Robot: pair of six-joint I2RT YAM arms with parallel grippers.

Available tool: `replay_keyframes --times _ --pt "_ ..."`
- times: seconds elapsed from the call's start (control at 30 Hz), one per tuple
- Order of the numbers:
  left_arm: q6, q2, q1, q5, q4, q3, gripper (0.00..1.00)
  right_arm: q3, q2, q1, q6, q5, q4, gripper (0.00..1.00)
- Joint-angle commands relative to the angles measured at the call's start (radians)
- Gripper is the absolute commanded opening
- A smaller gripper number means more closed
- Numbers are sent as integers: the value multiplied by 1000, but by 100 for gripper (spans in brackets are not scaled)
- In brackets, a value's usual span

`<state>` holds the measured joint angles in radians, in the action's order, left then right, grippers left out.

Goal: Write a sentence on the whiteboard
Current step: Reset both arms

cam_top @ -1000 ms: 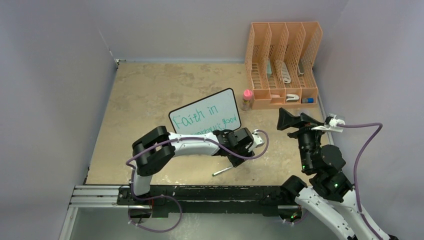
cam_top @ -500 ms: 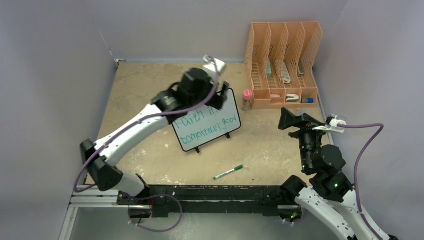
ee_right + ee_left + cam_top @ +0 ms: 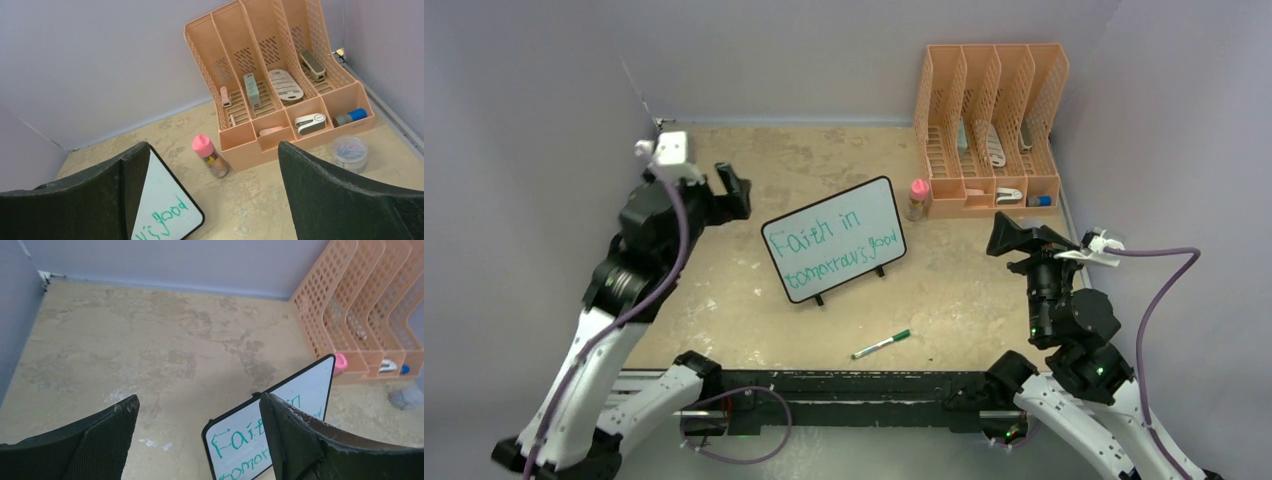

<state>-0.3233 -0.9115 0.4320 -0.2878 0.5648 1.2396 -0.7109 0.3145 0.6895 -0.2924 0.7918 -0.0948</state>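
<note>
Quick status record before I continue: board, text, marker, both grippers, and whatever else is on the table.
whiteboard: standing on its feet mid-table, face toward the arms
sentence: green, two lines, "Faith in tomorrow's good"
marker: lying in front of the whiteboard, nothing holding it
left gripper: open, empty, raised left of the whiteboard
right gripper: open, empty, raised right of the whiteboard
organizer: orange, far right corner, small items inside
bottle: pink cap, upright beside the organizer

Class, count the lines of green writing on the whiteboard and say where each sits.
2. On the whiteboard, the upper line crosses the top half; the lower line sits just beneath it. None look hidden.
</note>
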Motion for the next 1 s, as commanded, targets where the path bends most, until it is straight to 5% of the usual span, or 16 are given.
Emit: replay_keyframes --times 0.0,0.33,0.97 --pt "-36 229 -4 -125 -9 -79 88 -58 8 -1 45 63 38 99" --pt "4 560 -3 -199 -21 -248 89 -53 18 -1 79 78 79 99" --pt "-17 539 -3 -197 -46 -326 90 -6 61 -1 88 94 144 99"
